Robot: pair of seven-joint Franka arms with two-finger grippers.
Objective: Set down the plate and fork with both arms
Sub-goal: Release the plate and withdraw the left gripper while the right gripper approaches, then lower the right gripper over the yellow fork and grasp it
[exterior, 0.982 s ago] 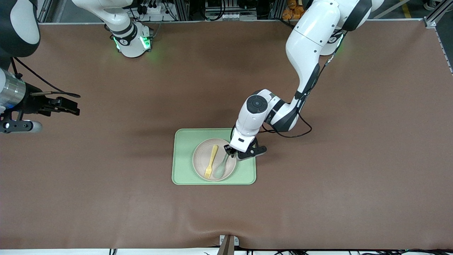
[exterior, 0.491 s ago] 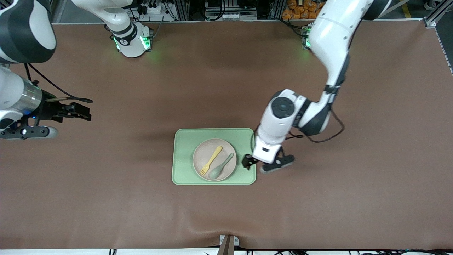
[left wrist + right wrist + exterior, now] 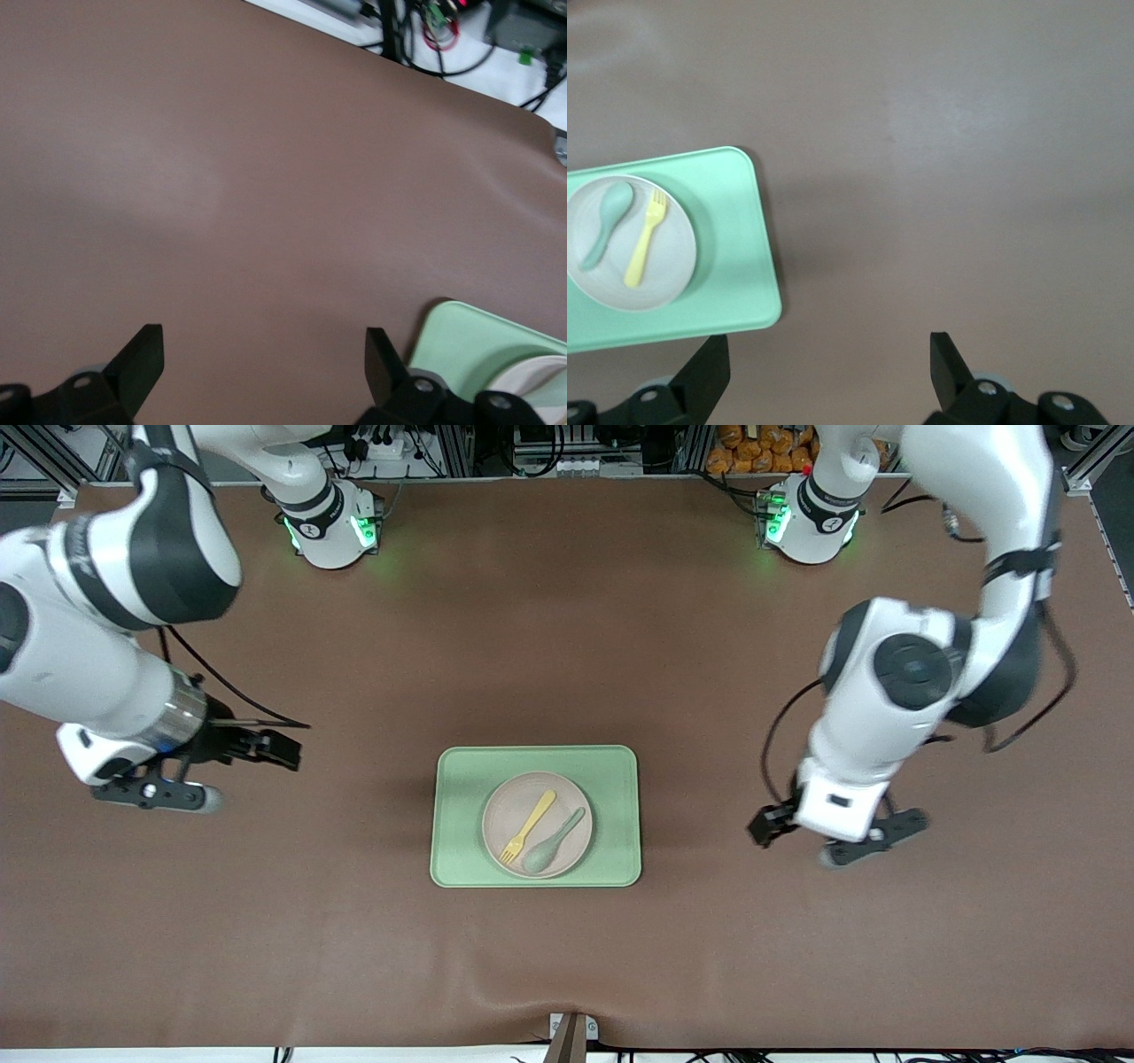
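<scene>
Plate sits in the middle of the pale green tray at the table's centre; you see the fork lying on it, just beside a pale green spoon, the two not quite touching; the spoon lies toward the left arm's end. Your left gripper hangs over bare table well apart from the tray, fingers spread and holding nothing; your right gripper hangs over bare table toward the right arm's end, fingers likewise spread and empty.
</scene>
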